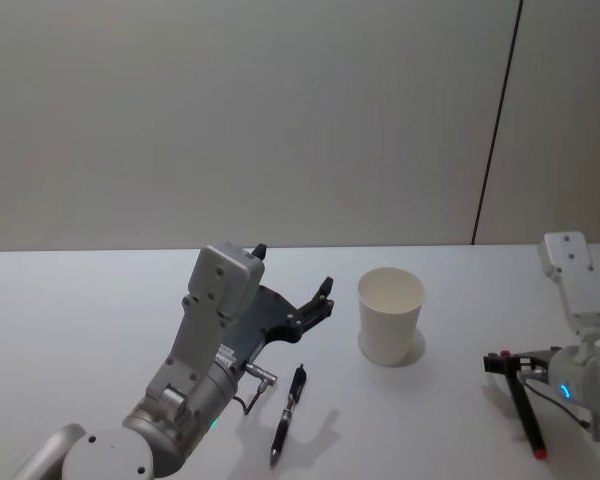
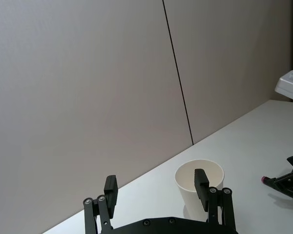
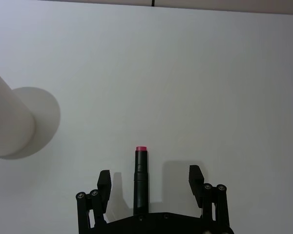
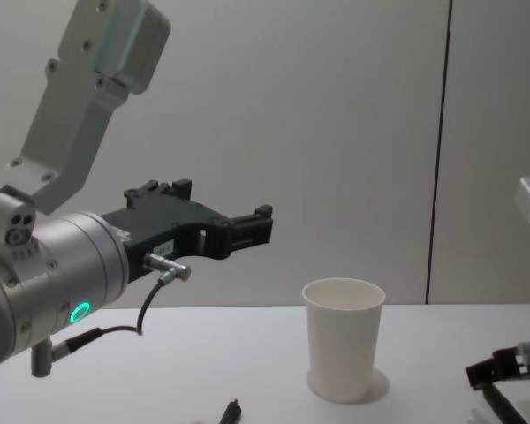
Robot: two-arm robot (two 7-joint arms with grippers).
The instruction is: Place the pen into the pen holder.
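White paper forms the pen holder (image 1: pixel 390 318), a cup standing upright on the pale desk (image 1: pixel 90 320) in the head view. The black pen (image 1: pixel 288 410) lies flat on the desk nearer the robot, left of the cup and apart from it, while the left claw (image 1: pixel 293 268) hangs empty above the desk, beyond the pen. From the left wrist its fingers (image 2: pixel 110 194) stand wide apart, the cup beyond them. From the right wrist the right claw (image 3: pixel 150 183), low over the desk to the cup's right, is spread apart with a pink-tipped pen (image 3: pixel 140 170) between its fingers. The chest view has the left claw raised higher than the cup's rim, left of it.
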